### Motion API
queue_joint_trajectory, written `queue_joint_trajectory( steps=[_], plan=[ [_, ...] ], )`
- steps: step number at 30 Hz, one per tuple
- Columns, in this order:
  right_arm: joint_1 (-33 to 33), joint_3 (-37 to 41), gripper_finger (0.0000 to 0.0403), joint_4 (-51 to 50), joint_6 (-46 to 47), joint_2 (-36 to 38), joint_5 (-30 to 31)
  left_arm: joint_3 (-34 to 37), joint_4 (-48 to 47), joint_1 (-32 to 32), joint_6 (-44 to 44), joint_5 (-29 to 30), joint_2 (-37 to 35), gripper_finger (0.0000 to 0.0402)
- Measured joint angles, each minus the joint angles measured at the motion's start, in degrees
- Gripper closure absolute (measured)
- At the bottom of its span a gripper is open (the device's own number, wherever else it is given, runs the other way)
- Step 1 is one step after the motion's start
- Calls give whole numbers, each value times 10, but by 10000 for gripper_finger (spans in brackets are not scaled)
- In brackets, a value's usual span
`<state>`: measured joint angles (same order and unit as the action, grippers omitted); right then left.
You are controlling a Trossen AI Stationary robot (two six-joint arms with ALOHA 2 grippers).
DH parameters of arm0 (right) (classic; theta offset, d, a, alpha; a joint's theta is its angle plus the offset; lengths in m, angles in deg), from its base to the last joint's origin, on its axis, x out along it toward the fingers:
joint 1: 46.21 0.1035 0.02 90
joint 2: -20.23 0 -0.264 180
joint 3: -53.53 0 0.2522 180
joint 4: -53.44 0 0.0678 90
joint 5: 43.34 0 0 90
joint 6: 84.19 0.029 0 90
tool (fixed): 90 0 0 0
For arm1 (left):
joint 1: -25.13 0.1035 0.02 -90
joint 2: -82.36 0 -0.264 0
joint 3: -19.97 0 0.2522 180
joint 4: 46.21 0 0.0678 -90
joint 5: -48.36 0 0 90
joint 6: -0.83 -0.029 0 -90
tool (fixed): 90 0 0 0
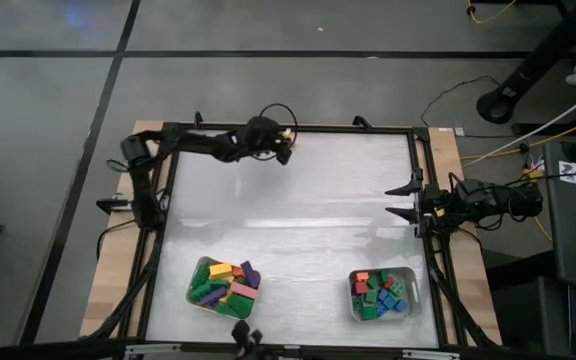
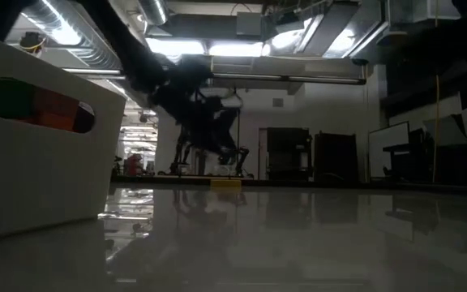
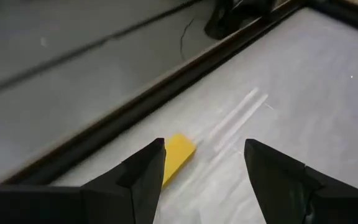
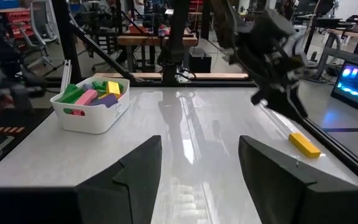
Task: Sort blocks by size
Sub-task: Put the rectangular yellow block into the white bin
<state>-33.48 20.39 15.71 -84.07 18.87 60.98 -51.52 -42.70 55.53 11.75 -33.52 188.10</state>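
Observation:
One long yellow block [image 3: 178,155] lies flat on the white table close to the far edge rail; it also shows in the right wrist view [image 4: 304,144] and the low view [image 2: 227,183]. My left gripper [image 3: 204,149] hangs open just above and short of it, slanting down, touching nothing; the block shows beside one fingertip. From above, the left gripper [image 1: 284,152] is at the table's far edge. My right gripper [image 1: 400,200] waits open at the right edge. Other blocks fill two trays near the front.
A pale tray [image 1: 226,287] of long blocks stands at the near left, and a second tray [image 1: 383,295] of short blocks at the near right. A dark frame rail [image 3: 166,81] runs along the far edge just behind the yellow block. Cables lie beyond the table.

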Motion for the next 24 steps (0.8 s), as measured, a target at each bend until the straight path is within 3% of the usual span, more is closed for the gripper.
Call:
queue_joint_trajectory(
  steps=[6,9,24],
  plan=[
    [0,0,189,0,0,0,2,-33,-1,15,37,-5,70,194],
    [0,0,189,0,0,0,3,-56,-1,14,35,21,89,194],
    [0,0,189,0,-4,-14,5,-116,-64,28,26,36,112,194]
  ],
)
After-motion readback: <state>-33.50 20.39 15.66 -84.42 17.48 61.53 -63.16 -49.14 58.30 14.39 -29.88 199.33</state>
